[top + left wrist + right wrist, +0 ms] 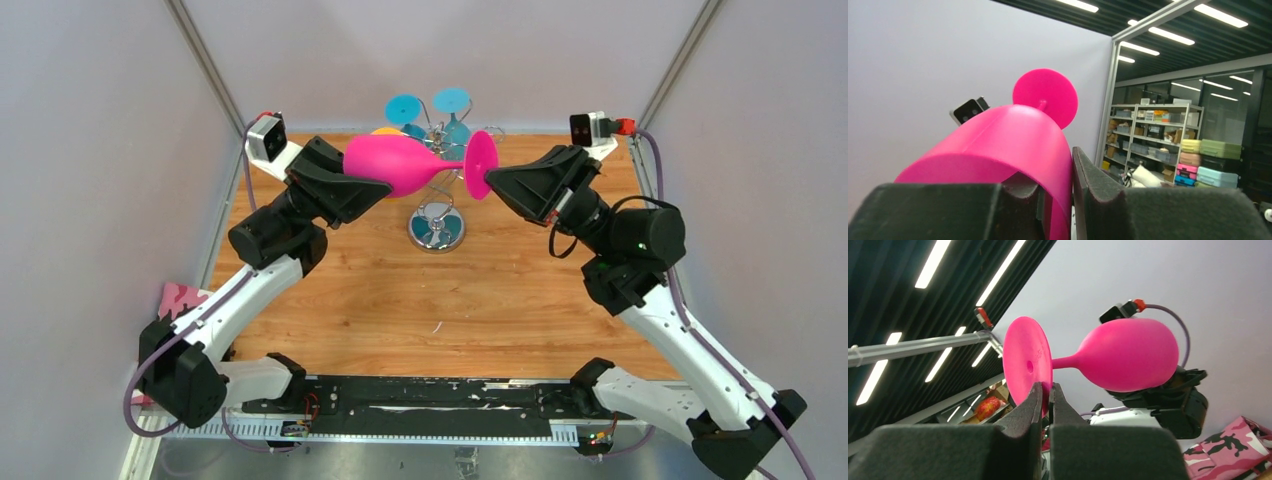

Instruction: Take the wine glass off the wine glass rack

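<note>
A pink wine glass (400, 165) lies sideways in the air between my two grippers, above and in front of the chrome wine glass rack (437, 229). My left gripper (383, 190) is closing on the rim wall of the bowl (1013, 145), one finger inside and one outside. My right gripper (490, 183) is shut on the edge of the round foot (1025, 365). In the right wrist view the bowl (1130, 360) points away toward the left gripper (1168, 400). The glass is apart from the rack's arms.
Two blue glasses (405, 108) (452, 100) hang upside down at the rack's far side, with an orange one (384, 131) partly hidden behind the pink bowl. White walls and metal frame posts (210, 70) close in the wooden table (400, 300). A pink camouflage cloth (185, 298) lies at the left edge.
</note>
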Tool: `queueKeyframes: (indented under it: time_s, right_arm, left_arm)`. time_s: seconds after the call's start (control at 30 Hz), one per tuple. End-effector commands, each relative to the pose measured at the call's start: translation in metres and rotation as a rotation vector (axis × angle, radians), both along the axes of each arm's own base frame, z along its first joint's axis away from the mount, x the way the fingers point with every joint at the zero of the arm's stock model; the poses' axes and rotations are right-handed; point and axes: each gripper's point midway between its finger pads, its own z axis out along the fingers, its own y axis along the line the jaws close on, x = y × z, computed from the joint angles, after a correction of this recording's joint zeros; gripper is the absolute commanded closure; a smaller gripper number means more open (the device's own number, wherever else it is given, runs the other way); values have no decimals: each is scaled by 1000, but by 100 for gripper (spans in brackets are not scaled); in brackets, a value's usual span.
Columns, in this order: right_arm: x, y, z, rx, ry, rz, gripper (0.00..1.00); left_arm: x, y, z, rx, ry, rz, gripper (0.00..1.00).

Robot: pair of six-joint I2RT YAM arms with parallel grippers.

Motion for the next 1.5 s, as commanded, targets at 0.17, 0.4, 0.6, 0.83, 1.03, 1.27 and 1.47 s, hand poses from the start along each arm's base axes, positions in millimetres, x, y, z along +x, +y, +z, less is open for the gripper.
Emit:
queueKeyframes:
  time_s: [0.17, 0.4, 0.6, 0.83, 1.03, 1.27, 1.47]
  right_arm:
    - [51, 42, -85, -241, 177, -4, 100]
    - [51, 7, -78, -328, 111, -239, 85]
    - [50, -96, -72, -413, 108, -776, 27]
    - [13, -222, -63, -460, 113, -1277, 25]
    - [-12, -277, -60, -479, 132, -1470, 28]
    - [-23, -312, -70, -523, 167, -1586, 32]
    - [-23, -320, -77, -542, 178, -1601, 32]
  left_arm:
    - [-10, -3, -3, 3, -32, -43, 100]
    - [44, -19, -10, 106, 152, 193, 100]
    - [88, -38, -10, 332, 269, 478, 100]
    - [118, -132, -41, 789, 259, 721, 100]
    - [145, -224, -86, 966, 253, 670, 100]
    - [188, -266, -182, 1141, 278, 730, 100]
    - [185, -272, -242, 1288, 278, 676, 100]
